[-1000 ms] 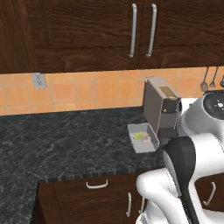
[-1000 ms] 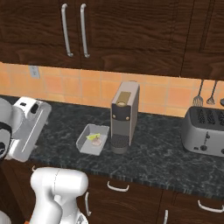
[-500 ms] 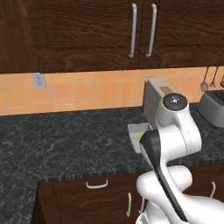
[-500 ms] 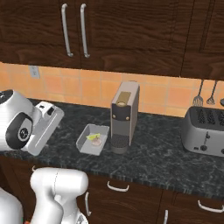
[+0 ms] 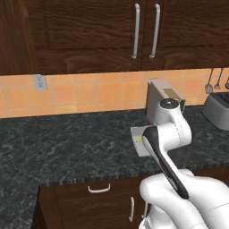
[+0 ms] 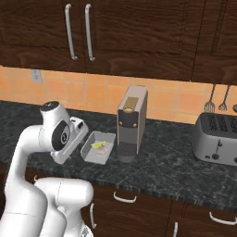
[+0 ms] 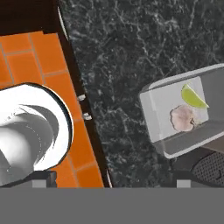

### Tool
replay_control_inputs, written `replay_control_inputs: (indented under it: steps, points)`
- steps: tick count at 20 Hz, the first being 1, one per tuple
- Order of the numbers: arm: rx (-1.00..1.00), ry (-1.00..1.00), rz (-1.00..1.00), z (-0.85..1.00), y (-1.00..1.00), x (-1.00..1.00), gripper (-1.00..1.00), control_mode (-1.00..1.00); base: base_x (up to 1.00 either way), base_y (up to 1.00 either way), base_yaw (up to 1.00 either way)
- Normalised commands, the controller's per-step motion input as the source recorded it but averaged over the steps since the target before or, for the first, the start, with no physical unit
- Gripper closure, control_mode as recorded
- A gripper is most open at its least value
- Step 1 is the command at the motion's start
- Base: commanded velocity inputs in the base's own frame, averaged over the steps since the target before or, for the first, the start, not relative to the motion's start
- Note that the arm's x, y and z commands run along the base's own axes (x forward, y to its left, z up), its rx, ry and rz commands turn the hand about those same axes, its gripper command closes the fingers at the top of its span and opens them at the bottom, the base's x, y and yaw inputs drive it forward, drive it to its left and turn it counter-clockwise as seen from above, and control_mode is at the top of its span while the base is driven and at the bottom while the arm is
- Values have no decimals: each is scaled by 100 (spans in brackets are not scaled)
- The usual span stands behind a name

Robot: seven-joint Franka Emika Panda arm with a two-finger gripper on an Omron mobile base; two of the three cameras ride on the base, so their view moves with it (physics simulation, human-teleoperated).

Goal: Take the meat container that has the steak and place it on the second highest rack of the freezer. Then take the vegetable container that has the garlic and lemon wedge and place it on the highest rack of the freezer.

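Sitting ahead of the hand, the vegetable tray (image 7: 183, 116) rests on the counter (image 7: 131, 52) beside the coffee machine (image 6: 131, 122), holding lemon wedge (image 7: 193, 97) and garlic (image 7: 183, 118); gripper state cannot be told; tray likely stiff, light, with loose contents; grasp one rim, keep level.

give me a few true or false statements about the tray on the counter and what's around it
1. The vegetable container holds a lemon wedge and a garlic. True.
2. The tray sits on the toaster. False: it rests on the dark counter, beside the coffee machine.
3. The tray holds a red steak. False: only the wedge and bulb.
4. Utensils hang on the orange tile wall above the toaster. True.
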Motion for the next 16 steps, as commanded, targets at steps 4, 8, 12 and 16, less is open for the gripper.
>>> replay_control_inputs:
  steps: [4,8,12,16]
  points:
    - [0,18,0,-59,0,89,-100,-100,0,0,0]
    - [0,11,0,-42,0,84,-100,-100,0,0,0]
    - [0,4,0,-36,0,71,-100,-100,0,0,0]
    - [0,0,0,-54,0,40,-100,-100,0,0,0]
